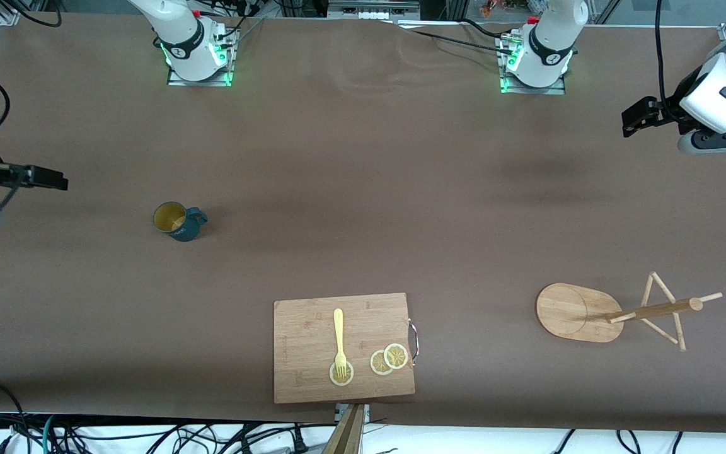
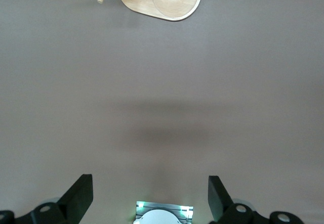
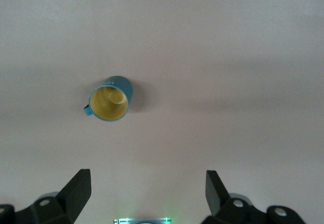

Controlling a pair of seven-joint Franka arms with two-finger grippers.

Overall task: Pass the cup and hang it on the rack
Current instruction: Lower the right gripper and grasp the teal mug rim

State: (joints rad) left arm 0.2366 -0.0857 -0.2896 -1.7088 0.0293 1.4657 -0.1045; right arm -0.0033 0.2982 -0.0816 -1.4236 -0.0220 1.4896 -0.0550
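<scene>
Cup (image 1: pixel 178 221) upright on bare table (image 1: pixel 363 189), toward right arm's end. Rack (image 1: pixel 621 312) upright toward left arm's end. Cutting board (image 1: pixel 344 347) with fork (image 1: pixel 339 337) and lemon slices (image 1: pixel 389 359) between them, near table edge. Right gripper (image 3: pixel 147 191) moves and left gripper (image 2: pixel 151 196) waits aloft, jaws spread, empty.

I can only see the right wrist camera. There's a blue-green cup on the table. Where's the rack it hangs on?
Observer: The rack stands toward the left arm's end of the table, nearer the front camera than the cup.
Operator: Is anything hanging on it?
Observer: No, its pegs are bare.
Operator: What's the other hand doing?
Observer: The left hand waits open, up over bare table at its own end.
Operator: Anything else on the table?
Observer: A cutting board with a yellow fork and lemon slices, near the front camera.
</scene>
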